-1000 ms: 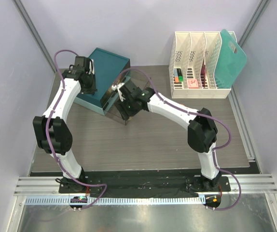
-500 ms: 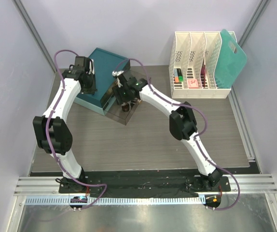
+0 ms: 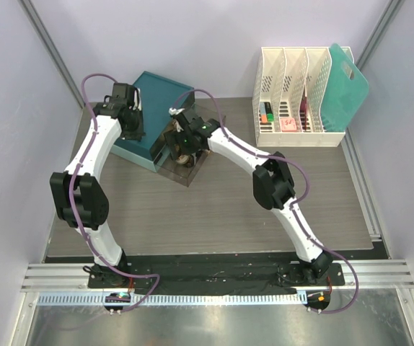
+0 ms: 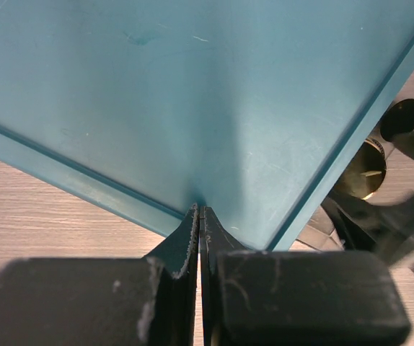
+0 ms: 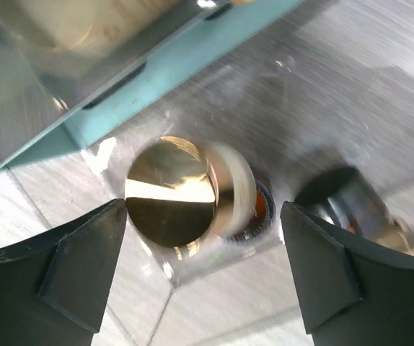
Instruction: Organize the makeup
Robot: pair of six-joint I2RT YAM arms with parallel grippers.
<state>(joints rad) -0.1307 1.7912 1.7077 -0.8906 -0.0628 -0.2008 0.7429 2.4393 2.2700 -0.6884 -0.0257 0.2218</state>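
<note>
One round jar (image 5: 171,194) with a mirror-gold top and a cream side sat in a clear drawer (image 3: 191,171) pulled out of a teal box (image 4: 192,94) at the back left of the desk (image 3: 214,209). Just beside it in the same drawer was a black-capped bottle (image 5: 340,194), blurred in the right wrist view.

The right hand (image 5: 203,216) hung directly over the jar, its two fingers (image 5: 70,267) spread wide apart. One finger stood on each side of the jar with a gap between, and the hand held nothing.

The left hand (image 4: 200,216) had its fingers pressed tightly together with nothing between them. Its tips met the smooth teal surface of the box near one edge.

Well apart from all this, at the back right of the desk, stood a white slotted rack (image 3: 293,94). A few small orange and pink items lay low in its compartments, too small to identify. A teal board (image 3: 348,83) leaned at the rack's right end.
</note>
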